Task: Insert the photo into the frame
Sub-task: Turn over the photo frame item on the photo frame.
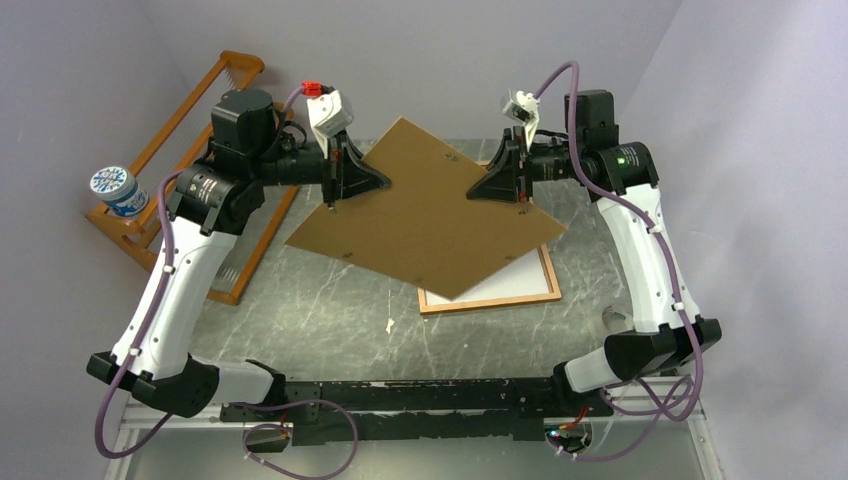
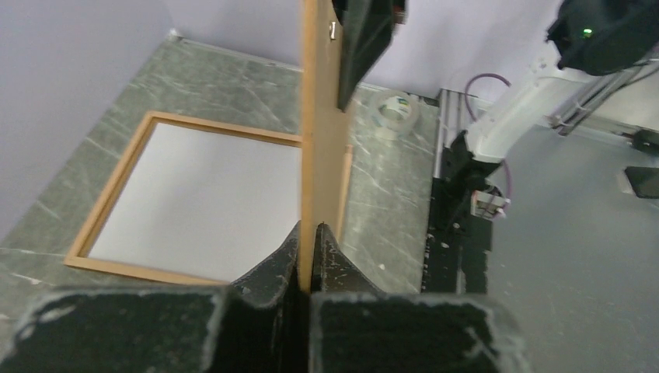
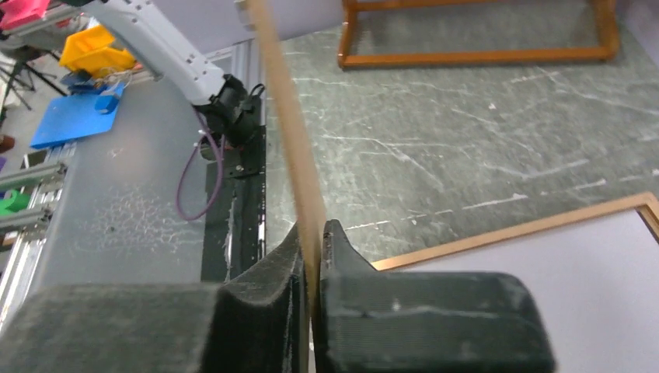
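Gently level the backing board (image 1: 425,210), pinched by left claw (image 1: 375,180) and right claw (image 1: 483,185), squarely above the frame (image 1: 490,300) before lowering

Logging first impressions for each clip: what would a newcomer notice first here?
A large brown backing board is held in the air over the table, pinched at adjacent edges by the left gripper and the right gripper. Beneath its near-right corner lies the orange-brown frame, white inside. At far left stands a wooden rack with a blue-and-white tin.
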You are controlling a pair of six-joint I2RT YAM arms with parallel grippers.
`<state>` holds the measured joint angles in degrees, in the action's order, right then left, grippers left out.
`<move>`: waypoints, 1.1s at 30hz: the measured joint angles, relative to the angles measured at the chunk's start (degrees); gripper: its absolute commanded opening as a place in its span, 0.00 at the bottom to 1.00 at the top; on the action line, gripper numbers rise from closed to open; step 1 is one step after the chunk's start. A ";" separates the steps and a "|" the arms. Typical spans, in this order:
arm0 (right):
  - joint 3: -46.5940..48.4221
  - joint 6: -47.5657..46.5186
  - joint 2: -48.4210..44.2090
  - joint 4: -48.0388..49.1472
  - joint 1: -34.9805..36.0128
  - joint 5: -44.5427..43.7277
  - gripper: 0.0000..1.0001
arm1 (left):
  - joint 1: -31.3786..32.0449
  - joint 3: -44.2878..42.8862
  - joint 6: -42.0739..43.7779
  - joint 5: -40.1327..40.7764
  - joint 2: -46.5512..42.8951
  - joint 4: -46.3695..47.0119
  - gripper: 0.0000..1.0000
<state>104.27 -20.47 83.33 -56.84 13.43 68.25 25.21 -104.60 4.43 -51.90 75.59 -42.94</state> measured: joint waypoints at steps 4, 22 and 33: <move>-0.96 -2.05 -1.79 -0.81 0.22 1.81 0.00 | -0.66 0.24 -1.14 0.76 -0.02 0.98 0.25; -11.19 3.30 -3.76 3.98 -1.90 -11.23 0.00 | 0.37 1.57 -7.21 38.82 -0.09 7.69 0.94; -15.32 29.90 -0.70 22.73 -12.11 -23.21 0.00 | 0.37 6.82 -12.11 50.66 2.62 8.37 0.94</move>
<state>88.95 9.43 82.63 -34.11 1.32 45.04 25.58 -97.78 -7.68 -1.23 78.22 -34.57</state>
